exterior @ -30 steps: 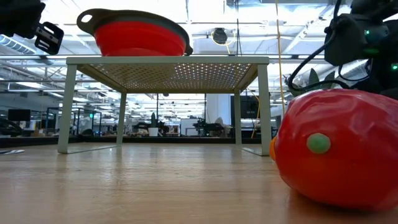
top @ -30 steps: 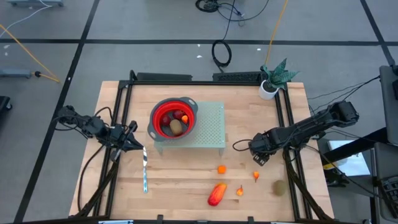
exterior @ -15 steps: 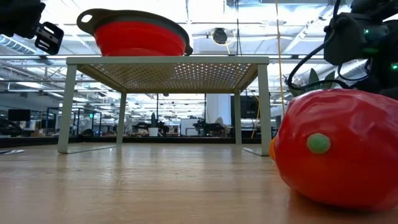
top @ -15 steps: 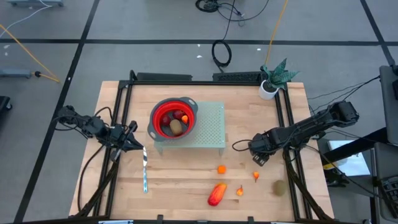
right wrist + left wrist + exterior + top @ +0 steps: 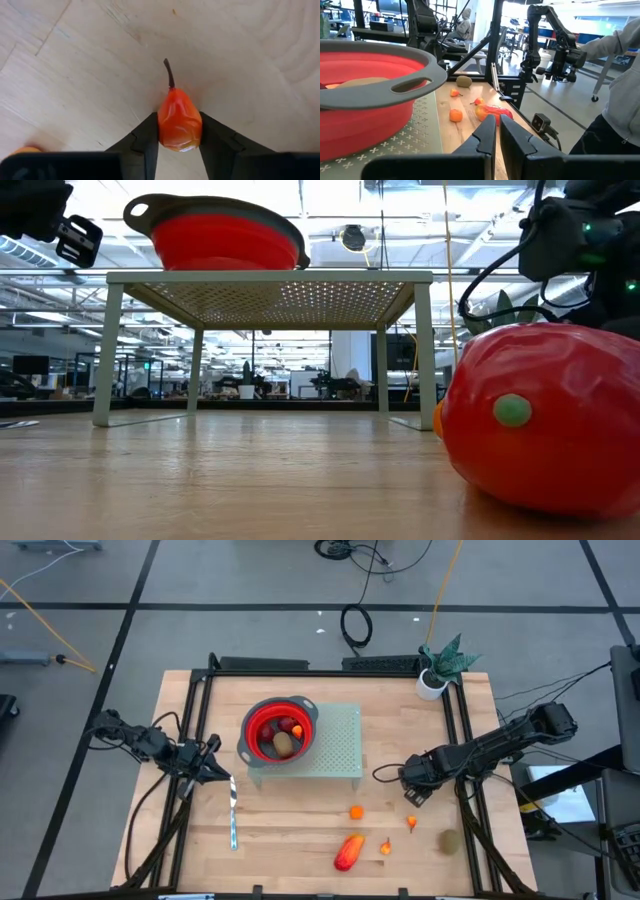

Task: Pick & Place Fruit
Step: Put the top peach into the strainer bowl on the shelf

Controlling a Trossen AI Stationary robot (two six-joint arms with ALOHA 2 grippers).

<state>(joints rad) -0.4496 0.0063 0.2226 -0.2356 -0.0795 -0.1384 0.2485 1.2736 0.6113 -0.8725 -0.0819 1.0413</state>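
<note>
Gripping a small orange pear-shaped fruit [image 5: 179, 122] between its two fingers [image 5: 146, 135], the right gripper [image 5: 414, 798] was down at the wooden table [image 5: 290, 840], near the right front. The fingers had narrowed to the fruit's width and touched both of its sides, while the fruit's dark stem pointed away from the wrist and its body lay against the tabletop.

On the front part of the table lay more fruit: a round orange piece [image 5: 356, 811], a larger long red-orange piece [image 5: 348, 852], another tiny orange piece [image 5: 385, 847] just beside it, and a brown-green oval [image 5: 449, 840] further right. A red bowl [image 5: 280, 729] with a grey rim stood on a pale perforated stand [image 5: 335, 745] in the middle of the table, holding a brown-green oval [image 5: 284, 744] and a dark-red round fruit [image 5: 287, 726].

The left gripper [image 5: 217, 773] waited at the left of the stand with its fingers [image 5: 485, 136] closed and nothing between them. A slim silver knife [image 5: 232, 815] lay on the table just in front of it. A small potted plant [image 5: 436, 668] stood at the back right corner.
</note>
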